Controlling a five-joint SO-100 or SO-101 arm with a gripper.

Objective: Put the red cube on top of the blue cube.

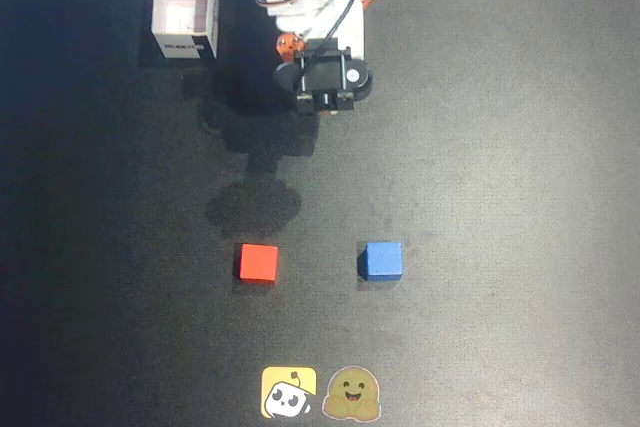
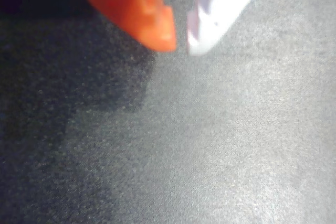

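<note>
The red cube lies on the dark table, left of centre in the overhead view. The blue cube lies to its right, about one hand-width away. The two cubes are apart, both flat on the table. The arm is folded near its base at the top, far from both cubes, and its fingers are hidden under the wrist there. In the wrist view my gripper shows an orange finger and a white finger with tips nearly together and nothing between them. Neither cube shows in the wrist view.
An open white box stands at the top left, beside the arm's base. Two stickers lie flat at the bottom edge. The table surface is dark matte.
</note>
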